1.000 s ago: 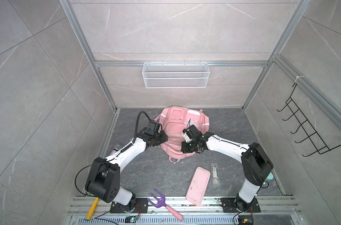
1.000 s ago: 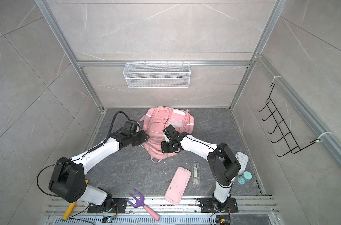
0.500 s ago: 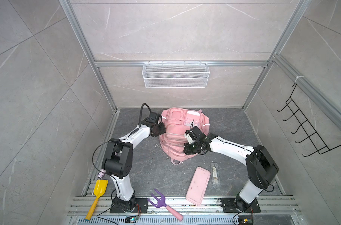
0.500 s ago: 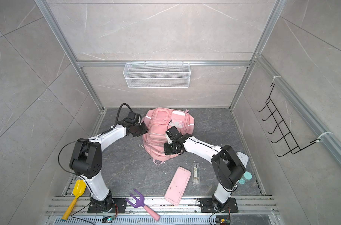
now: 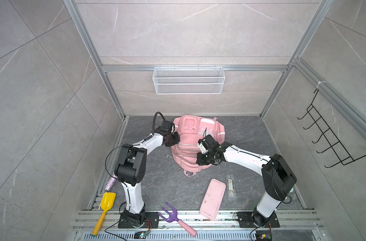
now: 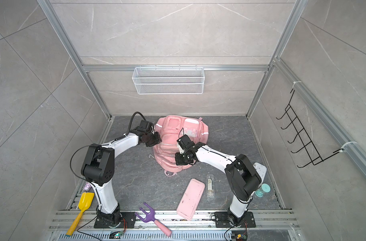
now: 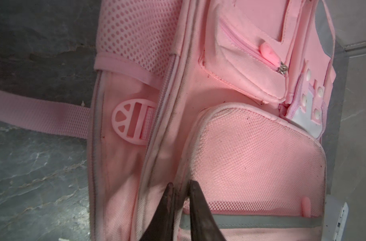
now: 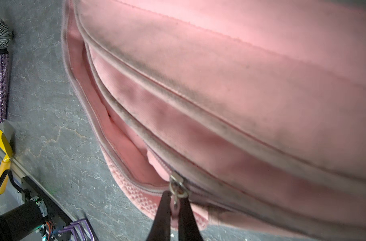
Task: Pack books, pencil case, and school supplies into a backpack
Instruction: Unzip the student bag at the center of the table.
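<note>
The pink backpack [image 5: 195,144] [image 6: 177,144] lies on the dark floor at the back. My left gripper [image 5: 173,138] is at its left side. In the left wrist view its jaws [image 7: 181,187] are closing on the dirty white piping beside a mesh pocket [image 7: 251,156]. My right gripper [image 5: 202,160] is at the backpack's near edge, shut on a metal-ringed zipper pull [image 8: 176,193]; the zip gapes open behind it. The pale pink pencil case [image 5: 213,199] and the clear school supplies packet [image 5: 231,185] lie on the floor near the right arm. The books are out of view.
A purple fork with a pink handle [image 5: 177,217] and a yellow shovel [image 5: 103,208] lie by the front rail. A glittery microphone [image 5: 111,183] sits at the left edge. A white device [image 6: 259,171] and teal bottle [image 6: 262,189] stand right. A wire basket [image 5: 188,80] hangs on the back wall.
My left arm lifted its elbow and moved to the backpack's left side, and is now closing its jaws on the piping. My right gripper kept hold of the zipper pull.
</note>
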`<state>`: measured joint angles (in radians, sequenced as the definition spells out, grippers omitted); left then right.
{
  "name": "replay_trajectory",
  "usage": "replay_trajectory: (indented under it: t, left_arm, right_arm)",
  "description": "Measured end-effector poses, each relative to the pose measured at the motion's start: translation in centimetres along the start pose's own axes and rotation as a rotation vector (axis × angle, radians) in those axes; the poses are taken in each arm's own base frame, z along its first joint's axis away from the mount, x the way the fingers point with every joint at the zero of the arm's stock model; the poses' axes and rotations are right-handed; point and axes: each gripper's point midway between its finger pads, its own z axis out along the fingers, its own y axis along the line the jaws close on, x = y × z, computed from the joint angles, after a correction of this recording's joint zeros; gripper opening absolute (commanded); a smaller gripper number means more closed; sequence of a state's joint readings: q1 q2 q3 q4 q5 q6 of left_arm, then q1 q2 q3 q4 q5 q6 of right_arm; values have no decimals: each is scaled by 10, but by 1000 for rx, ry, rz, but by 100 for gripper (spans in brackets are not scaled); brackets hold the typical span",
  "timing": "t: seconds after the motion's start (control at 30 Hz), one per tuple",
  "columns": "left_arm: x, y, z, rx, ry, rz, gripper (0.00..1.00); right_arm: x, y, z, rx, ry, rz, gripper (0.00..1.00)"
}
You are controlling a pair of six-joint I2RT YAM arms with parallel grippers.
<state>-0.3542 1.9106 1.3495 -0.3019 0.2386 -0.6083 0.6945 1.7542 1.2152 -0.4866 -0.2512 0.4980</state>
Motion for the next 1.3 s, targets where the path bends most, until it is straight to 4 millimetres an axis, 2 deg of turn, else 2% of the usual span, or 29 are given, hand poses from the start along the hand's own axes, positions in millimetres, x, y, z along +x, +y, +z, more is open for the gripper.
replay_trajectory:
  t: [0.13,0.23,0.5,0.83,1.0,1.17,1.3]
  left_arm:
    - [3,1,3,19,4,-14,13]
    - [2,2,4,31,0,-22,0]
    - [1,-1,6,86,-3,-93,0]
    - [-8,-10,5,127,-36,-126,0]
    - [-9,-9,1,130,-39,-136,0]
    - [-14,2,-9,114,-46,-134,32]
    - [-23,6,-18,96,-35,-118,42]
  right_arm:
    - [-3,7,3,1,14,-9,0]
    - [-6,11,4,0,18,-13,0]
    - [-13,30,16,0,35,-44,0]
    - [-29,87,54,-26,67,-125,0]
    - [-28,100,60,-34,76,-129,0]
    - [-27,98,60,-33,78,-139,0]
    - [-21,91,61,-28,77,-140,0]
